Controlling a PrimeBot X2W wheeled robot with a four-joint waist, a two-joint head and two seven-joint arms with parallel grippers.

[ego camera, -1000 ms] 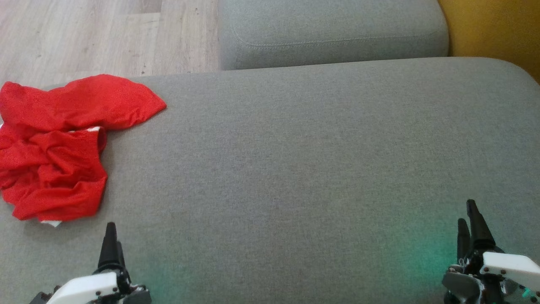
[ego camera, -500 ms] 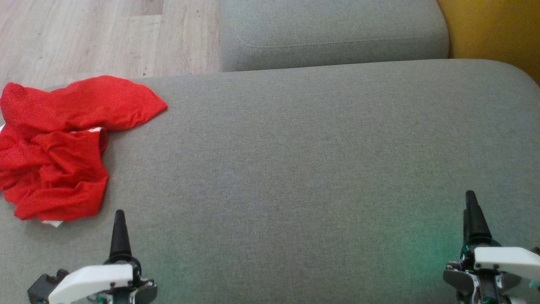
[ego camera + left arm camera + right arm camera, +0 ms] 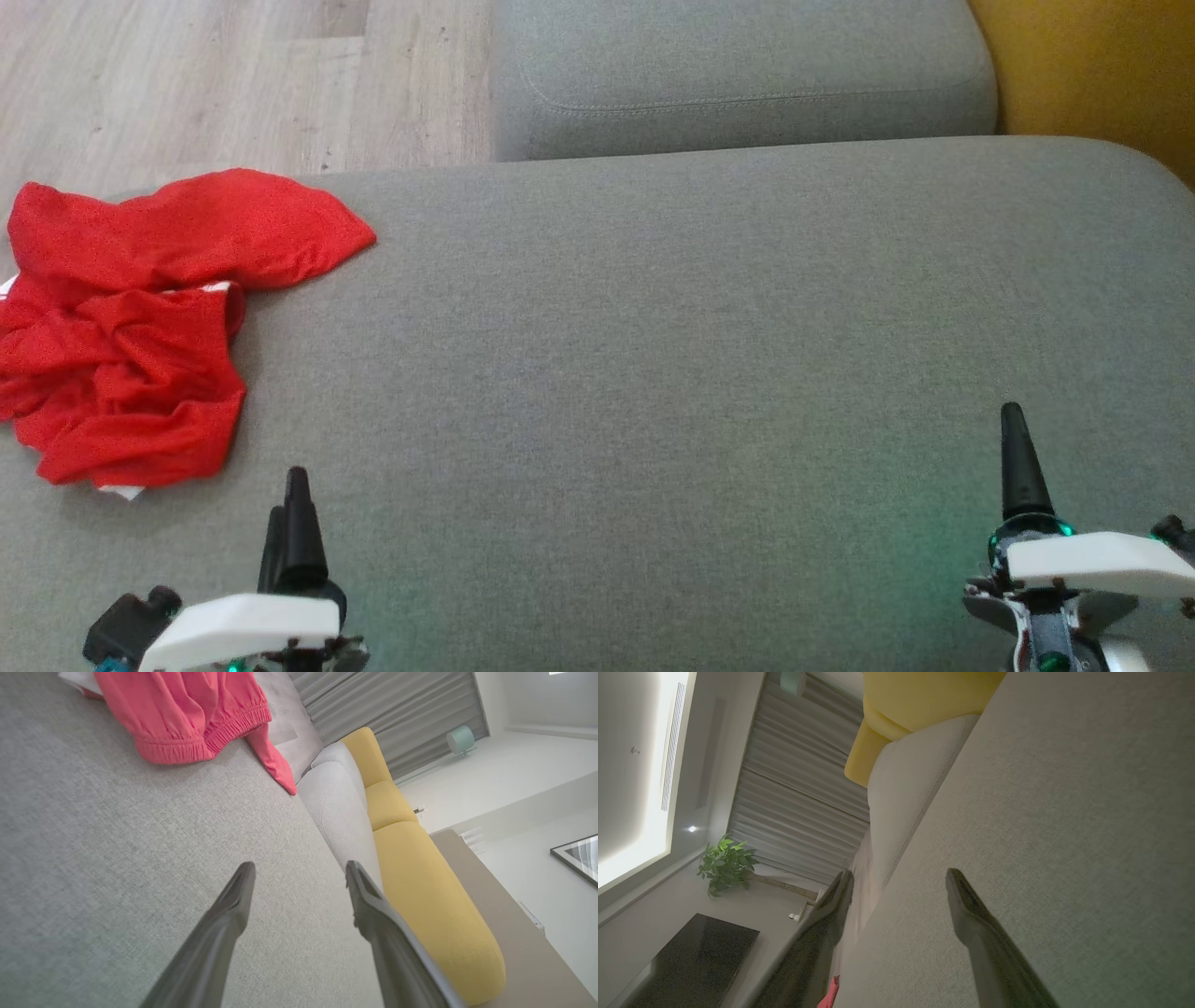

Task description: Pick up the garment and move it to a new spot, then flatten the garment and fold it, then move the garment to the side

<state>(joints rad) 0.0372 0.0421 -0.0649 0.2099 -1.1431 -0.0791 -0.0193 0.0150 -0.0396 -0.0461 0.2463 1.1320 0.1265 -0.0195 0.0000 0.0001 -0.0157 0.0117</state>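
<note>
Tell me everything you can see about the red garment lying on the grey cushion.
The red garment is thin, finely textured fabric, crumpled in a loose heap with many folds, not yet flattened or folded. The left wrist view shows gathered elastic bands at its hems. Small white patches peek out at its edges. It lies at the left end of the grey cushion, one flap reaching toward the far edge. The open left gripper is near it but apart.
</note>
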